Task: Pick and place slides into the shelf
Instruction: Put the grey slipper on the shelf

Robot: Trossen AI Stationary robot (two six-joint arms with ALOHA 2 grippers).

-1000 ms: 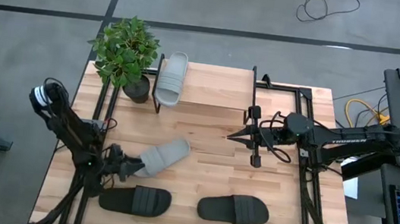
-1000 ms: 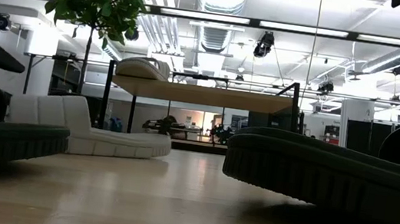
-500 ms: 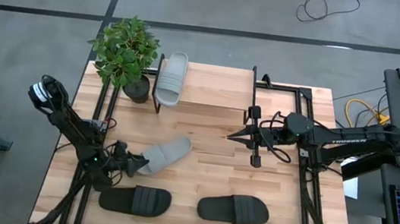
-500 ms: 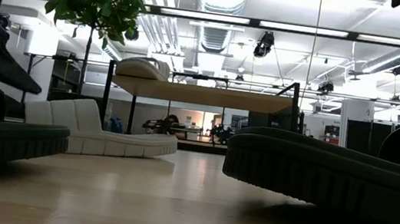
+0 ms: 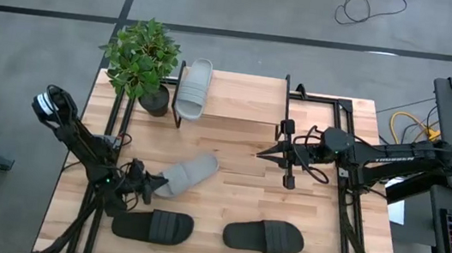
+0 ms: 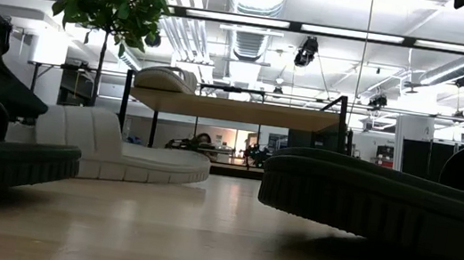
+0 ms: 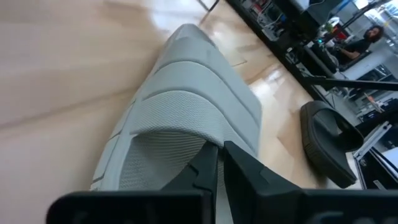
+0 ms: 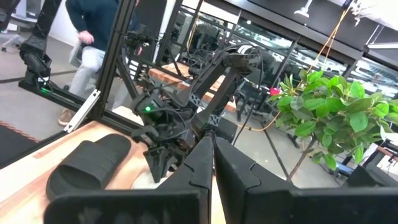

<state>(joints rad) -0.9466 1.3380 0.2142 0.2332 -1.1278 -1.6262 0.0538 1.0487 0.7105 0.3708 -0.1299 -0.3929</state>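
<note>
High view: a grey slide (image 5: 187, 174) lies left of centre on the counter (image 5: 231, 157), its strap pinched in the left hand (image 5: 150, 185). Another grey slide (image 5: 193, 88) sits on the shelf (image 5: 238, 102), upper middle. Two black slides (image 5: 153, 225) (image 5: 264, 236) lie along the bottom. Right hand (image 5: 268, 152) hovers mid-frame, fingers together.

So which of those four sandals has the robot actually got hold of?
The light grey slide lying mid-table: the left gripper is shut on its strap end. The other grey one sits on the shelf; both black ones lie untouched.
</note>
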